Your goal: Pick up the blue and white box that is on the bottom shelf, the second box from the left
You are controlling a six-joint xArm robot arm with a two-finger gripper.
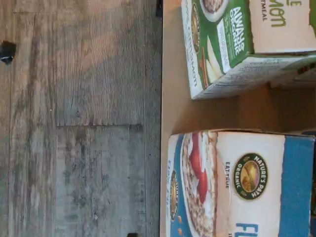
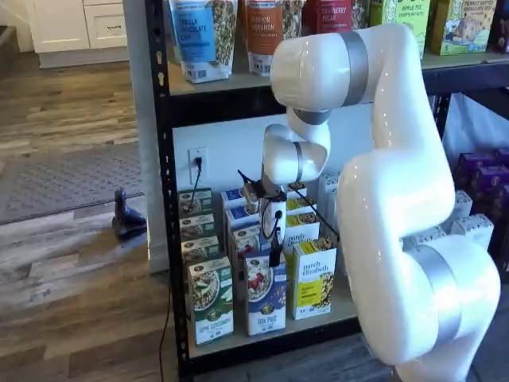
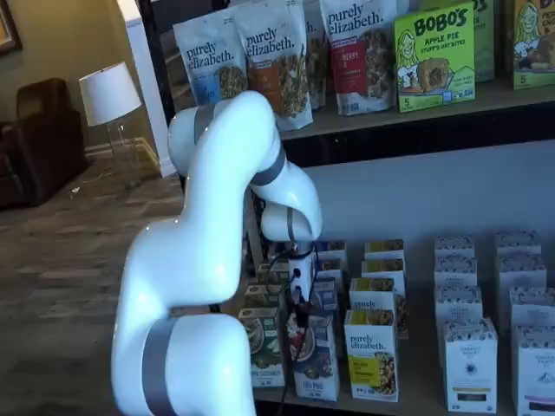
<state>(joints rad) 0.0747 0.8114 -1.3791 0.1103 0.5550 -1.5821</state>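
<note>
The blue and white box [image 2: 265, 296] stands at the front of the bottom shelf [image 2: 340, 310], between a green-and-white box [image 2: 211, 301] and a yellow box [image 2: 312, 278]. It also shows in a shelf view [image 3: 316, 360] and in the wrist view [image 1: 237, 182], where a bowl with red berries is on its front. My gripper [image 2: 274, 253] is at the blue and white box, its fingers down level with the box's upper part; it also shows in a shelf view [image 3: 299, 295]. Its black fingers show side-on, so I cannot tell whether there is a gap. Nothing is held.
Rows of the same boxes stand behind each front box. The green-and-white box [image 1: 232, 44] sits close beside the blue one with a narrow gap of beige board [image 1: 207, 111]. White boxes [image 3: 468, 360] stand further right. An upper shelf [image 2: 238, 83] carries granola bags. Wood floor [image 1: 79, 118] lies below the shelf's edge.
</note>
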